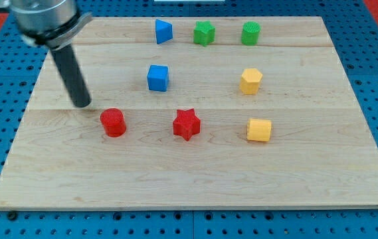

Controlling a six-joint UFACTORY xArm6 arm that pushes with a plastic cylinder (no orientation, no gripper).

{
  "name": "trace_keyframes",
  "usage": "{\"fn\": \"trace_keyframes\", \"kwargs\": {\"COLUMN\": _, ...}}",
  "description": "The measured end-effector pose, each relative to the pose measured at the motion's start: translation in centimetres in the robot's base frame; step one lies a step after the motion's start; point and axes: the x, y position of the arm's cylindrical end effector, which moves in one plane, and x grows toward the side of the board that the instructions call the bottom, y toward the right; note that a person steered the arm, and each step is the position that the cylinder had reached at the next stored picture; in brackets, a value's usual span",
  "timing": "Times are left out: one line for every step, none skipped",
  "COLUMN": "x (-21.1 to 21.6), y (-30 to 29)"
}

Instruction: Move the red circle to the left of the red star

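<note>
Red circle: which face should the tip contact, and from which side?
No grip here, only a push. The red circle already sits on the view's left of the red star, in the same row with a gap. My tip is just up-left of it. For closing the gap, contact its round left wall mid-face and push rightward, centred so it won't roll off.
</note>
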Motion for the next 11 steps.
{"fn": "trace_keyframes", "kwargs": {"x": 2.6, "y": -0.3}}
{"fn": "trace_keyframes", "kwargs": {"x": 3.2, "y": 6.8}}
{"fn": "trace_keyframes", "kwargs": {"x": 3.2, "y": 9.4}}
{"fn": "trace_keyframes", "kwargs": {"x": 4.2, "y": 5.6}}
{"fn": "trace_keyframes", "kwargs": {"x": 8.4, "y": 6.8}}
{"fn": "trace_keyframes", "kwargs": {"x": 8.8, "y": 7.1}}
{"fn": "trace_keyframes", "kwargs": {"x": 8.8, "y": 8.3}}
{"fn": "trace_keyframes", "kwargs": {"x": 8.8, "y": 9.1}}
{"fn": "trace_keyframes", "kwargs": {"x": 8.8, "y": 9.7}}
{"fn": "trace_keyframes", "kwargs": {"x": 8.8, "y": 9.9}}
{"fn": "trace_keyframes", "kwargs": {"x": 8.8, "y": 10.0}}
